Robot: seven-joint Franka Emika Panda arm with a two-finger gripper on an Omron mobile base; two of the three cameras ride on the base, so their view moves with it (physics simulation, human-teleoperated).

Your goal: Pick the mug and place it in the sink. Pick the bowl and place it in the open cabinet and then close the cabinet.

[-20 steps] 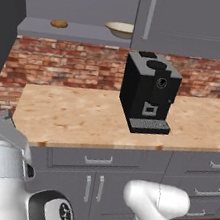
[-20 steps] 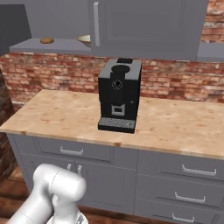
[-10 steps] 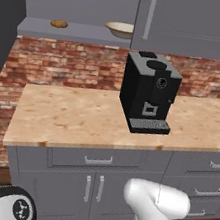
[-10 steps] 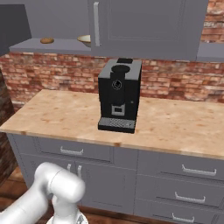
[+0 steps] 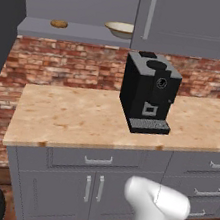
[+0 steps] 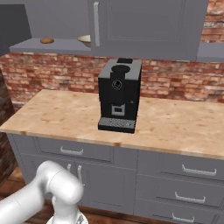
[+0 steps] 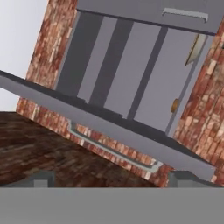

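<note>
Overhead, bowl [image 5: 120,29] far from gripper [image 7: 111,177]

Cabinet shelf [image 5: 79,32] with bowl [image 5: 120,29] and brown lump [image 5: 59,24]; coffee machine [image 5: 148,92] on counter [image 5: 70,115].

The bowl [image 5: 120,29] sits on the cabinet [image 5: 189,24] shelf (door open).

Cream bowl [image 5: 120,29] upright – inside open cabinet [image 5: 69,31].
</note>
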